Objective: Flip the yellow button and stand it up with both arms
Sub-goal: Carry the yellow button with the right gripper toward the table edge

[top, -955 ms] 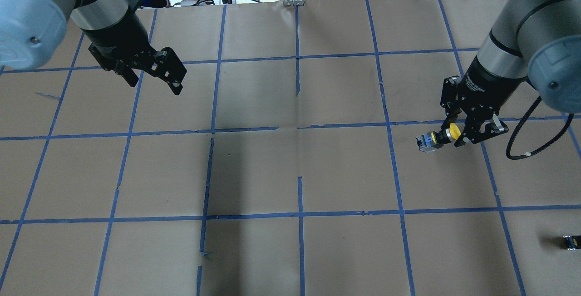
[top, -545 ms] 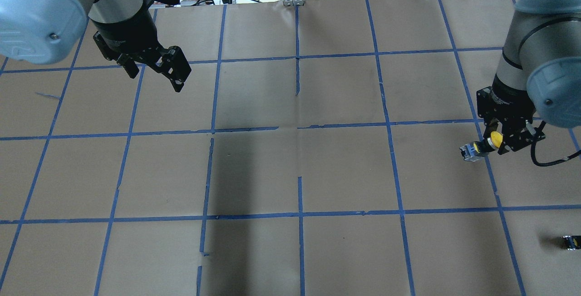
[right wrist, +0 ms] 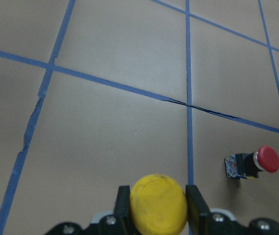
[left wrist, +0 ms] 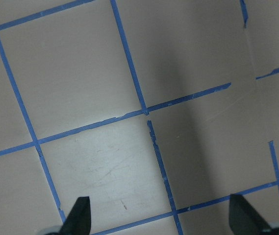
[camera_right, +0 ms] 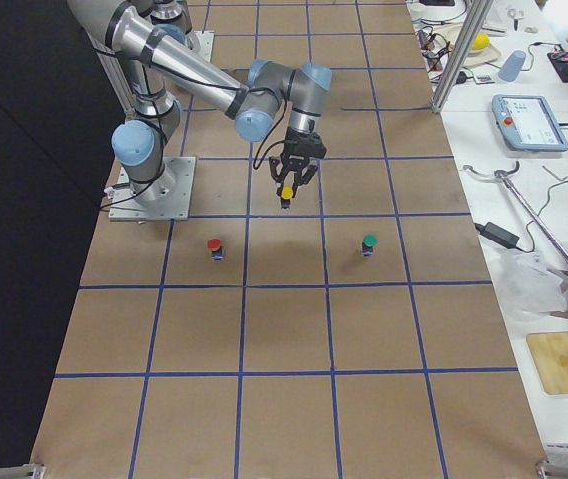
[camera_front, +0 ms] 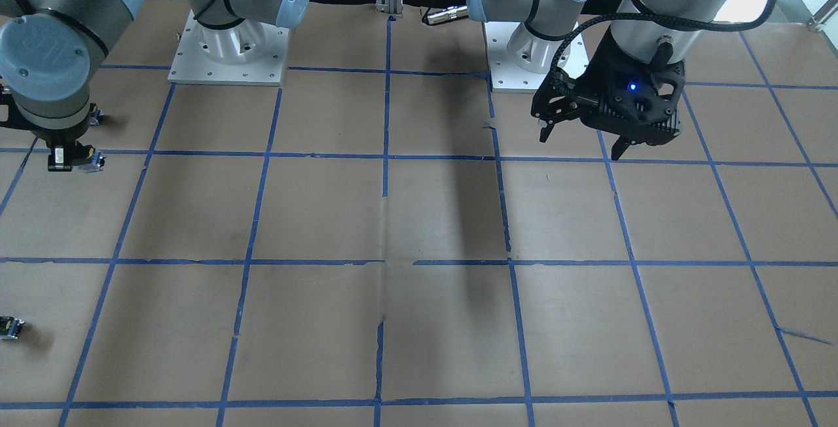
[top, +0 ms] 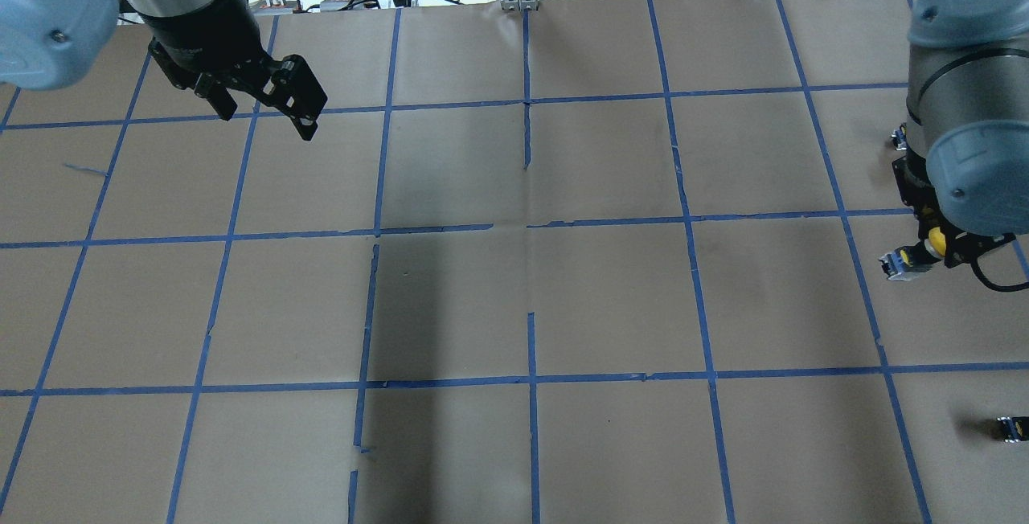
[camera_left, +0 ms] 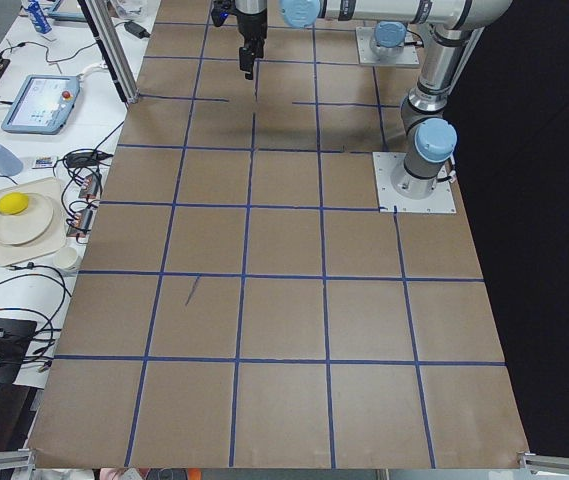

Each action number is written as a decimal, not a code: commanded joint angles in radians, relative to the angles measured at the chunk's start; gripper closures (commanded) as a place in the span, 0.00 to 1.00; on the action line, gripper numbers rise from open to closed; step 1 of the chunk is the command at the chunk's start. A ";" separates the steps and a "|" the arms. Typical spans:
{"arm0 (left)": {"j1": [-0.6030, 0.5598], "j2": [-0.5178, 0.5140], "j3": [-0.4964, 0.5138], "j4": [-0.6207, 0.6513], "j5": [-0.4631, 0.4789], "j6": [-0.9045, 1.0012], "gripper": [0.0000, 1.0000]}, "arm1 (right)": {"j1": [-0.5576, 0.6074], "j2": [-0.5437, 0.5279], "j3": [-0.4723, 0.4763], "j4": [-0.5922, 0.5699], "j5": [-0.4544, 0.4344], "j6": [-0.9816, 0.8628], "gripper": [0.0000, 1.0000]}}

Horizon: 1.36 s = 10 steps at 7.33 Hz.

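The yellow button (top: pixel 924 251) is held by its round yellow cap (right wrist: pixel 159 205) in my right gripper (top: pixel 939 244), at the table's right edge. Its black and blue-grey body sticks out beyond the fingers, off the paper. In the right wrist view the gripper (right wrist: pixel 158 196) has a finger on each side of the cap. The exterior right view shows the button (camera_right: pixel 286 190) hanging under the gripper. My left gripper (top: pixel 267 118) is open and empty above the far left of the table. It also shows in the front-facing view (camera_front: pixel 581 145) and the left wrist view (left wrist: pixel 161 215).
A red-capped button (right wrist: pixel 254 161) sits near the right gripper, also in the exterior right view (camera_right: pixel 214 246). A green-capped button (camera_right: pixel 368 242) stands further out. The red-capped button lies at the near right edge. Brown paper with a blue tape grid (top: pixel 530 227) covers the table.
My right gripper has carried the yellow button to the right, towards the table's right edge. My left gripper has moved a little away, towards the far side, still open.
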<state>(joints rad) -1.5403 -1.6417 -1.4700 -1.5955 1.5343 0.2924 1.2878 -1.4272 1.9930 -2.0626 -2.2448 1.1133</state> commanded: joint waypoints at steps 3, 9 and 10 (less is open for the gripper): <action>0.026 0.002 -0.001 0.005 0.038 0.008 0.01 | -0.045 0.171 0.055 -0.212 -0.113 0.000 0.95; 0.025 0.006 0.005 -0.009 0.038 -0.033 0.01 | -0.068 0.200 0.059 -0.231 -0.160 -0.007 0.72; 0.019 0.009 0.013 -0.036 0.035 -0.108 0.01 | -0.070 0.206 0.056 -0.231 -0.160 -0.007 0.72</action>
<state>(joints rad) -1.5164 -1.6356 -1.4646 -1.6080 1.5724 0.2533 1.2210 -1.2274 2.0530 -2.2930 -2.4052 1.1061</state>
